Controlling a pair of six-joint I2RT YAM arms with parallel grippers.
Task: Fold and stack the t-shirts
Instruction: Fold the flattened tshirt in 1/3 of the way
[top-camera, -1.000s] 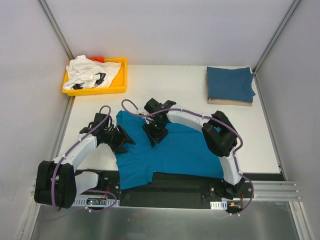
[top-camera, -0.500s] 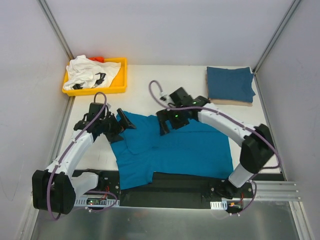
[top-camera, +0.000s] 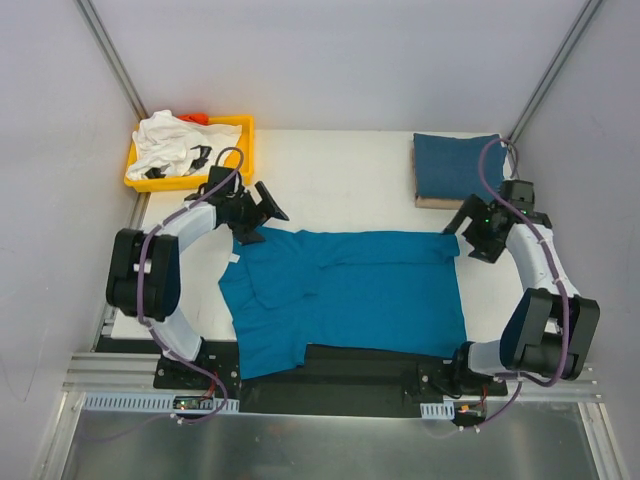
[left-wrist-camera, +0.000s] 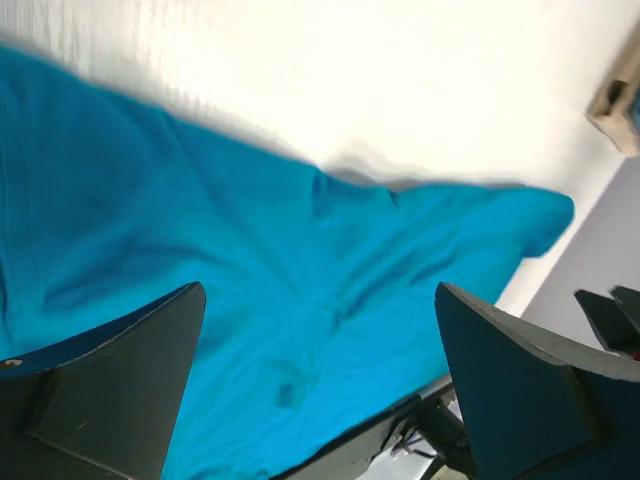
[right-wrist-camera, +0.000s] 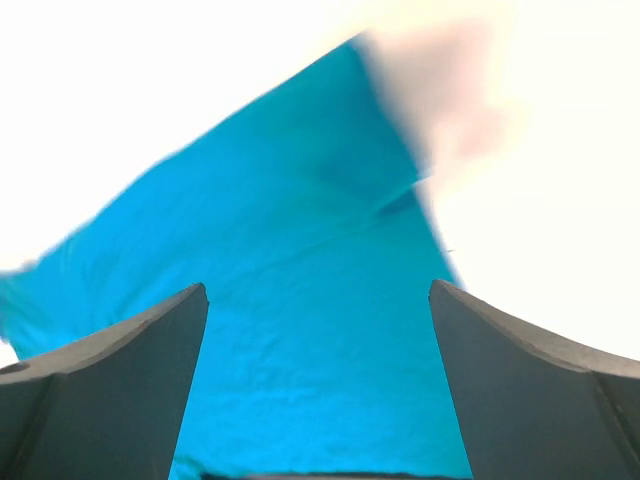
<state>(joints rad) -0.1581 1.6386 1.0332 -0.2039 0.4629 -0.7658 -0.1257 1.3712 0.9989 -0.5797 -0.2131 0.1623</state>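
Roughly flat teal t-shirt (top-camera: 370, 300), long axis left-right across table (top-camera: 340, 180).

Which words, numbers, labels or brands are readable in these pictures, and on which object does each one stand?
No text can be read in any view.
White t-shirt in the yellow tray: black marks, too small to tell whether they are letters.
Teal t-shirt and dark blue t-shirt: plain, no print visible.
White tag at the right arm's base: too small to read.
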